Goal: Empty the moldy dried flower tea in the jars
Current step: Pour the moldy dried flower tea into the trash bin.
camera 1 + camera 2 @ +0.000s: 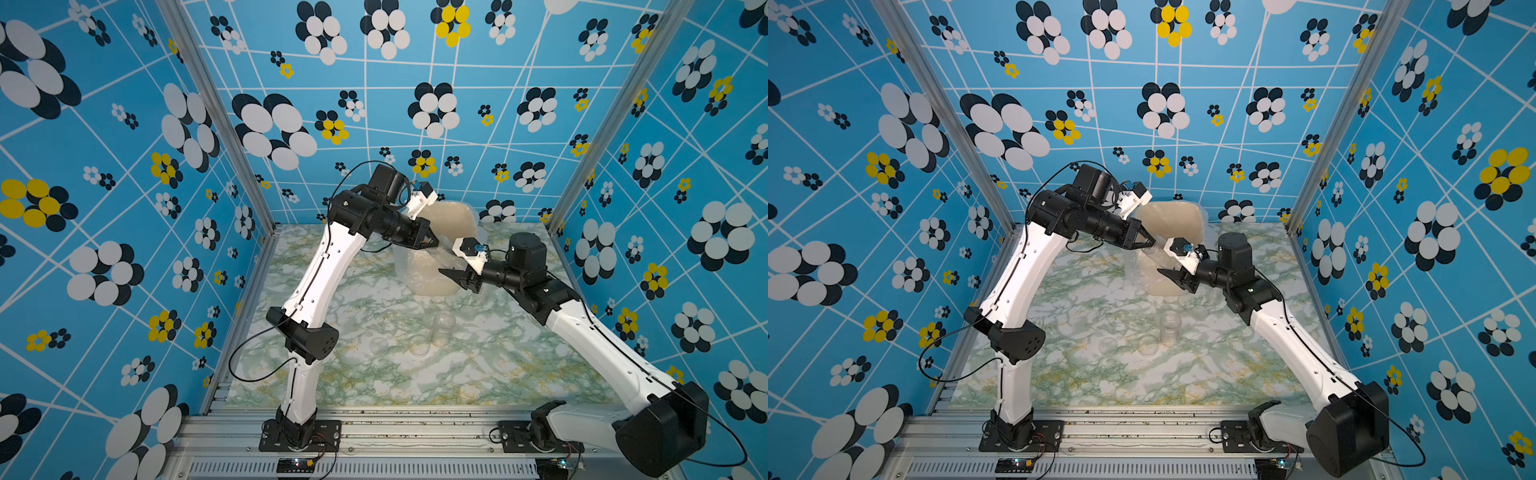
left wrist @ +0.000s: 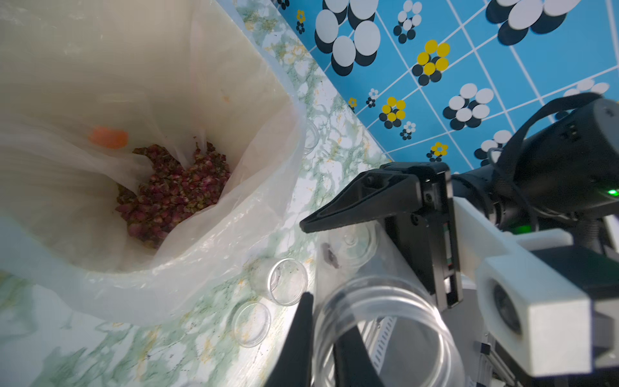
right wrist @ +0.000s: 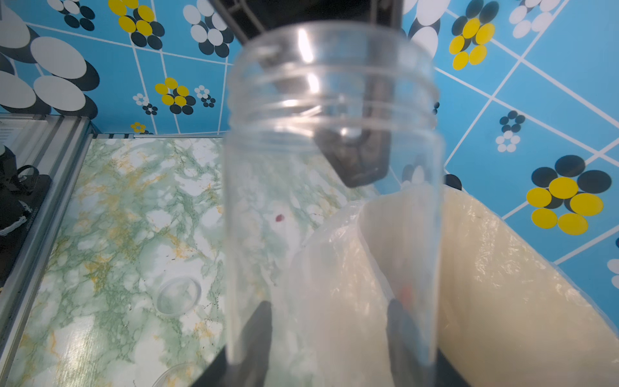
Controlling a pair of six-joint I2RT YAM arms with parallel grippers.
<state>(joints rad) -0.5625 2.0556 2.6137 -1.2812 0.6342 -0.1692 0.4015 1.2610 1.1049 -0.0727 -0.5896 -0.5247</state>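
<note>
Two arms point(image 1: 328, 257) outstretched by bin point(image 1: 455, 216), left pincer point(image 1: 433, 242), right pincer point(image 1: 444, 272) clasping jar point(image 3: 261, 201)

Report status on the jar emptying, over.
Left gripper shut on jar rim, right gripper shut on its body. Tea in bin, one bit stuck in jar. Nothing in the way.
</note>
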